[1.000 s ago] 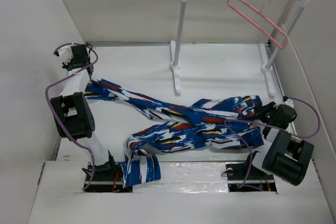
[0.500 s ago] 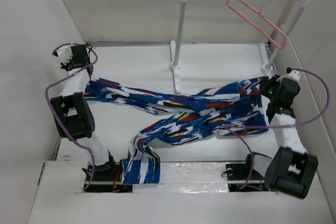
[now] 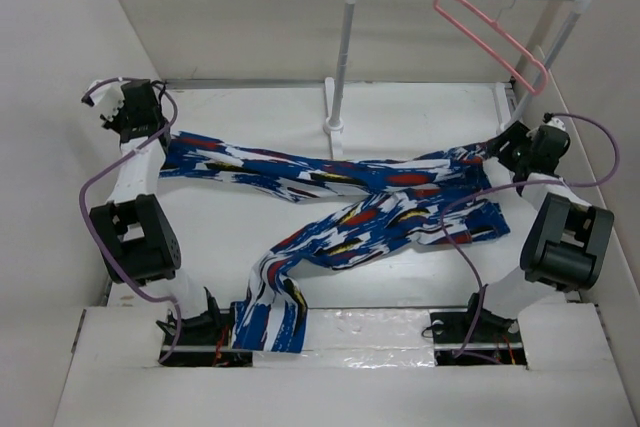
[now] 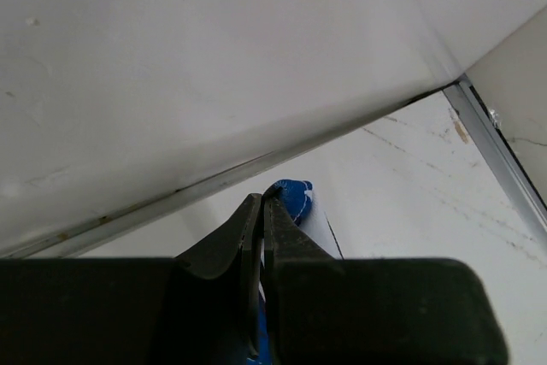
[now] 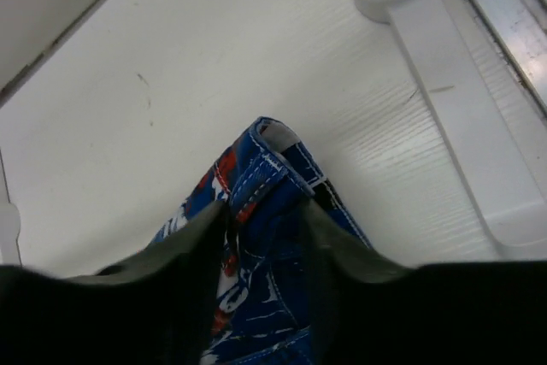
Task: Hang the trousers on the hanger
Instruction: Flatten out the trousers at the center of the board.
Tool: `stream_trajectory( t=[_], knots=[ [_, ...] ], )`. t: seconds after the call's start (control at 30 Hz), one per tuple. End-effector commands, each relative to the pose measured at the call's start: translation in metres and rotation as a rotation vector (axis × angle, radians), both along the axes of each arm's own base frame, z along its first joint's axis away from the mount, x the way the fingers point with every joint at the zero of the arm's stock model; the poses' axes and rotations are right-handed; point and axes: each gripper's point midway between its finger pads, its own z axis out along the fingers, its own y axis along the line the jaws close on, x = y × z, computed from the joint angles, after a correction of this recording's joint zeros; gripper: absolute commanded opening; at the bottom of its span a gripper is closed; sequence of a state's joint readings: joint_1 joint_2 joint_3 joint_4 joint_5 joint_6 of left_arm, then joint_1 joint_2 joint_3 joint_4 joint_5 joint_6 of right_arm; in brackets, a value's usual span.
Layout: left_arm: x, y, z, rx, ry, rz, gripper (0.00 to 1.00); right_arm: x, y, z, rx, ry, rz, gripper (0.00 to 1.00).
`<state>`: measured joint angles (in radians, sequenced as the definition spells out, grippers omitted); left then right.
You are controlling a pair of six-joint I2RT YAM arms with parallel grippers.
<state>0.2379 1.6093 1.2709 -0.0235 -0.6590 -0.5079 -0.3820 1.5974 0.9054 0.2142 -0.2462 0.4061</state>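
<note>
The blue splashed trousers [image 3: 370,202] lie stretched across the table, with one leg trailing over the near edge by the left base. My left gripper [image 3: 158,139] is at the far left, shut on a blue hem [image 4: 295,198]; in the left wrist view its jaws [image 4: 263,204] are pressed together on the cloth. My right gripper [image 3: 500,152] is at the trousers' right end, by the rack's right foot. In the right wrist view its fingers [image 5: 265,207] stand apart, with the waistband corner [image 5: 267,168] lying loose between them. The pink hanger [image 3: 500,42] hangs on the rail at the far right.
A white-posted rack [image 3: 340,57] with a silver rail stands at the back, its right foot bar [image 5: 453,57] just beyond my right gripper. White walls close in the left, back and right sides. A metal strip runs along the wall's base [image 4: 500,147].
The right arm swung back toward the rack's right foot, pulling the waistband and stretching the trousers, then its jaws opened. The left gripper drew slightly back and left, still gripping.
</note>
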Motion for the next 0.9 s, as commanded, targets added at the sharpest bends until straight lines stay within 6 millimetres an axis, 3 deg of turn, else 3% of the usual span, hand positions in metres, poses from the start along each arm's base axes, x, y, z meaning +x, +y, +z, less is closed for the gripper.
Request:
stream_trajectory(
  t=[0.0,0.03,0.1,0.17,0.23,0.27,0.3,0.33,0.37,0.4,0.43,0.5,0.53,0.57,0.6,0.63,0.67,0.7,0.73,0.77,0.8,0.83,0.87],
  knots=[
    [0.023,0.007,0.019,-0.02,-0.08,0.002,0.0,0.0,0.002,0.053,-0.044,-0.195,0.061,0.69],
    [0.029,0.005,0.0,-0.044,-0.026,-0.016,0.0,-0.012,0.01,0.039,-0.047,-0.167,0.066,0.75],
    [0.037,0.007,-0.002,-0.048,-0.014,-0.014,0.0,-0.029,0.008,0.049,-0.099,-0.185,0.033,0.83],
    [0.045,0.002,-0.015,-0.05,0.024,-0.046,0.0,-0.052,0.007,0.027,-0.094,-0.125,0.003,0.89],
    [0.045,0.002,-0.024,-0.055,0.043,-0.049,0.04,-0.067,0.009,0.031,-0.109,-0.149,-0.011,0.9],
    [0.048,-0.001,-0.028,-0.063,0.042,-0.069,0.1,-0.079,0.015,0.015,-0.101,-0.125,-0.001,0.88],
    [0.046,-0.002,-0.032,-0.074,0.048,-0.064,0.22,-0.082,0.028,0.014,-0.116,-0.13,0.042,0.58],
    [0.045,-0.002,-0.033,-0.076,0.049,-0.066,0.3,-0.085,0.044,0.026,-0.146,-0.172,0.091,0.44],
    [0.046,-0.005,-0.033,-0.083,0.041,-0.081,0.35,-0.089,0.063,0.024,-0.159,-0.167,0.15,0.34],
    [0.044,-0.006,-0.032,-0.089,0.034,-0.08,0.43,-0.09,0.104,0.025,-0.207,-0.164,0.287,0.1],
    [0.043,-0.008,-0.031,-0.094,0.024,-0.083,0.48,-0.096,0.127,0.037,-0.241,-0.191,0.353,0.03],
    [0.045,-0.024,-0.018,-0.098,-0.019,-0.126,0.54,-0.11,0.167,0.039,-0.298,-0.181,0.471,0.0],
    [0.045,-0.029,-0.01,-0.094,-0.038,-0.137,0.54,-0.125,0.217,0.044,-0.304,-0.22,0.622,0.0],
    [0.045,-0.037,0.01,-0.082,-0.088,-0.156,0.53,-0.136,0.242,0.056,-0.307,-0.272,0.705,0.0],
    [0.045,-0.053,0.015,-0.085,-0.103,-0.193,0.47,-0.147,0.267,0.059,-0.315,-0.301,0.797,0.0],
    [0.044,-0.063,0.022,-0.093,-0.125,-0.217,0.41,-0.174,0.315,0.07,-0.305,-0.358,0.962,0.0],
    [0.043,-0.075,0.052,-0.089,-0.212,-0.26,0.35,-0.187,0.336,0.067,-0.308,-0.346,1.031,0.0],
    [0.04,-0.086,0.059,-0.095,-0.238,-0.286,0.19,-0.201,0.355,0.066,-0.321,-0.347,1.105,0.0],
    [0.039,-0.104,0.069,-0.099,-0.266,-0.335,0.12,-0.214,0.378,0.079,-0.314,-0.373,1.172,0.0],
    [0.031,-0.117,0.094,-0.108,-0.333,-0.381,0.07,-0.25,0.412,0.079,-0.3,-0.386,1.308,0.07],
    [0.026,-0.128,0.1,-0.118,-0.354,-0.414,0.0,-0.263,0.433,0.065,-0.315,-0.348,1.377,0.29],
    [0.021,-0.144,0.108,-0.131,-0.378,-0.455,0.0,-0.279,0.452,0.064,-0.322,-0.355,1.443,0.38],
    [0.006,-0.156,0.133,-0.144,-0.449,-0.498,0.0,-0.29,0.473,0.082,-0.329,-0.396,1.488,0.48]
  ],
)
